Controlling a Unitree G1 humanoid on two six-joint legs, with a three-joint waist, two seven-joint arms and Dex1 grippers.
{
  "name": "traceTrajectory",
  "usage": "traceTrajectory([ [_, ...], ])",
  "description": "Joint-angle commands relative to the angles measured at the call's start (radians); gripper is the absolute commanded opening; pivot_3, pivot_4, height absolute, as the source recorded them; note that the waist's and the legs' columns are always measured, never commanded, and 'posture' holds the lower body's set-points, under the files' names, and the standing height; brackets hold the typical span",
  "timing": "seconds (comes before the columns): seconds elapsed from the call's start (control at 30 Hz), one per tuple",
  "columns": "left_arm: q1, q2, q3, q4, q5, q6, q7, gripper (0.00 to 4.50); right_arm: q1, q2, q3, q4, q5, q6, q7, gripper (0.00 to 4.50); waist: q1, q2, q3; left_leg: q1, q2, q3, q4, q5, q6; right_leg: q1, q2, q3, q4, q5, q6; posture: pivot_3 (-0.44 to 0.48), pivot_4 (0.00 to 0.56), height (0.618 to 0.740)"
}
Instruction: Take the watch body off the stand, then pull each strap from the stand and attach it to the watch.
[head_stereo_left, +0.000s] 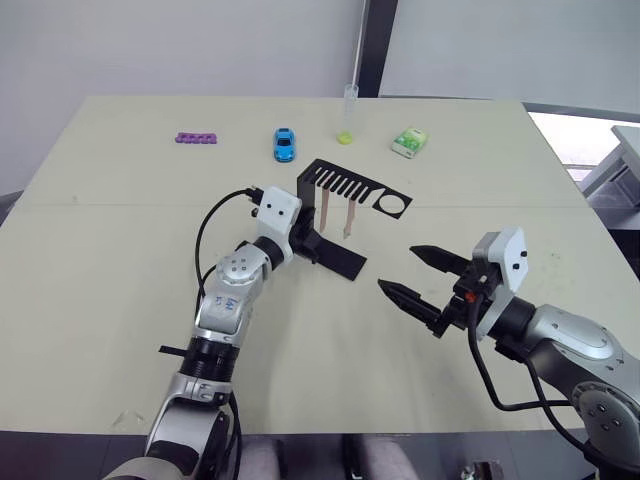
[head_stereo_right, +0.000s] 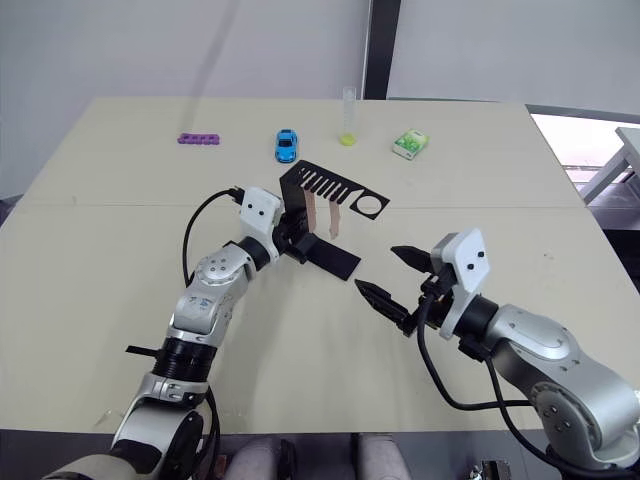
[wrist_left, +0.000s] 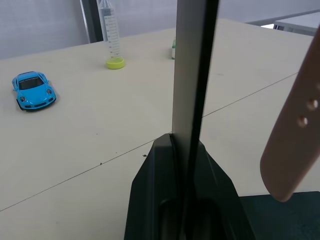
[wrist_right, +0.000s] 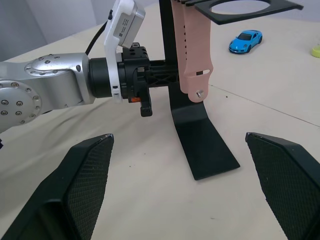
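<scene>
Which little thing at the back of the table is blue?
The toy car is the blue one. The purple piece to its left, the tube with the yellow-green cap and the green-and-white box are not.

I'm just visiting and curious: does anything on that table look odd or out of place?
Nothing is spilled or broken. One oddity: the stand has an empty ring, with no watch in it. Both straps hang from its slotted arm, and the left gripper grips its upright.
</scene>
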Motion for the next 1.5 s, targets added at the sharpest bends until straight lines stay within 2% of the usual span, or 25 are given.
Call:
traceTrajectory([
  [0.03, -0.022, -0.027, 0.005, -0.056, 0.018, -0.018, 0.053, 0.08, -0.044, 0.034, 0.020, -0.029, -0.039, -0.005, -0.082, 4.50, 0.000, 0.000, 0.000, 0.000, 0.000, 0.000, 0.000, 0.000, 0.000, 0.000, 0.000, 0.000, 0.000, 0.000, 0.000, 0.000, 0.150, 0.740],
  [0.33, -0.045, -0.070, -0.012, -0.046, 0.071, 0.016, 0.146, 0.08, -0.166, 0.156, 0.103, 0.016, -0.151, 0.042, -0.253, 4.50, -0.002, 0.000, 0.000, 0.000, 0.000, 0.001, 0.000, 0.000, 0.000, -0.001, 0.000, 0.000, 0.001, 0.000, 0.000, 0.000, 0.150, 0.740],
  [0.57, -0.042, -0.087, -0.027, -0.061, 0.097, 0.032, 0.166, 0.08, -0.246, 0.282, 0.167, 0.061, -0.252, 0.089, -0.376, 4.50, -0.002, 0.000, 0.000, 0.000, 0.000, 0.001, 0.000, 0.000, 0.000, -0.002, -0.001, -0.001, 0.002, 0.000, 0.000, 0.000, 0.150, 0.740],
  [1.03, -0.030, -0.097, -0.034, -0.079, 0.105, 0.064, 0.174, 0.08, -0.363, 0.444, 0.255, 0.217, -0.456, 0.077, -0.446, 4.50, -0.006, 0.000, 0.000, -0.001, 0.000, 0.001, 0.000, 0.000, 0.000, -0.003, -0.001, -0.003, 0.002, 0.000, 0.000, 0.000, 0.150, 0.740],
  [1.13, -0.031, -0.097, -0.035, -0.081, 0.106, 0.067, 0.176, 0.00, -0.380, 0.466, 0.263, 0.256, -0.490, 0.069, -0.442, 3.63, -0.008, 0.000, 0.000, -0.001, 0.000, 0.001, -0.001, 0.000, 0.000, -0.003, -0.001, -0.002, 0.002, 0.000, 0.000, 0.000, 0.150, 0.740],
  [1.37, -0.028, -0.094, -0.031, -0.080, 0.108, 0.071, 0.176, 0.00, -0.400, 0.455, 0.304, 0.251, -0.552, 0.042, -0.397, 0.09, -0.012, 0.000, 0.000, -0.001, 0.000, 0.001, -0.001, 0.000, 0.000, -0.003, -0.002, -0.003, 0.003, 0.000, 0.000, 0.000, 0.150, 0.740],
  [1.5, -0.025, -0.094, -0.028, -0.080, 0.108, 0.071, 0.177, 0.00, -0.395, 0.444, 0.323, 0.222, -0.579, 0.020, -0.375, 0.04, -0.015, 0.000, 0.000, -0.001, 0.000, 0.001, -0.001, 0.000, 0.000, -0.003, -0.002, -0.003, 0.003, 0.000, 0.000, 0.000, 0.150, 0.740],
])
